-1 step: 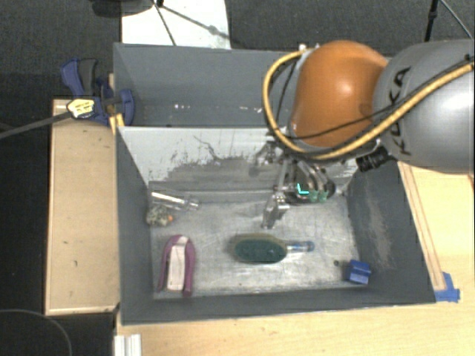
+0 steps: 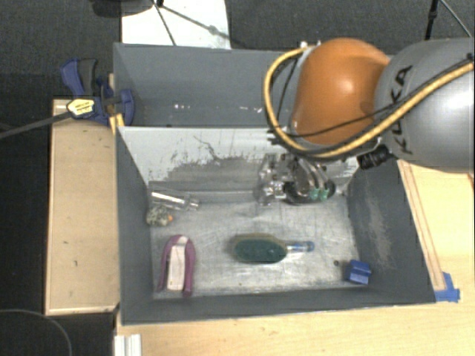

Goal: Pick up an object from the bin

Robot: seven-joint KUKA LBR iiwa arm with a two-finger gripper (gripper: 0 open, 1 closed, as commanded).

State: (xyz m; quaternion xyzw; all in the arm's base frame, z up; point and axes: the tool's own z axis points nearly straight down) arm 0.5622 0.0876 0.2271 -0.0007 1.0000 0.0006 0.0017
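**Gripper low at the back of the bin, dark green oval piece nearest to it**

Camera view: the arm comes in from the right, its orange wrist cover [image 2: 338, 87] ringed by a yellow cable. Below it the gripper [image 2: 286, 188] hangs low over a bare, scratched stretch of the grey bin [image 2: 382, 221], close to the foot of the back wall. From this angle I cannot tell how far open it is, nor whether it touches or has hold of anything.

Five loose things lie on the floor, one of each kind:
- A dark green oval piece [image 2: 258, 251] with a short blue handle [image 2: 300, 248]. It is the nearest thing to the gripper, lying toward the front of it near the middle of the floor, apart from it.
- A purple and white oblong thing [image 2: 176, 264] in the front left corner.
- A small silvery tube [image 2: 172, 198] by the left wall.
- A small mottled clump [image 2: 158, 216] just beside that tube.
- A small blue block [image 2: 358, 273] in the front right corner.

The green piece lies flat, its long axis running left to right across the bin. Its oval end is to the left and its handle points right.
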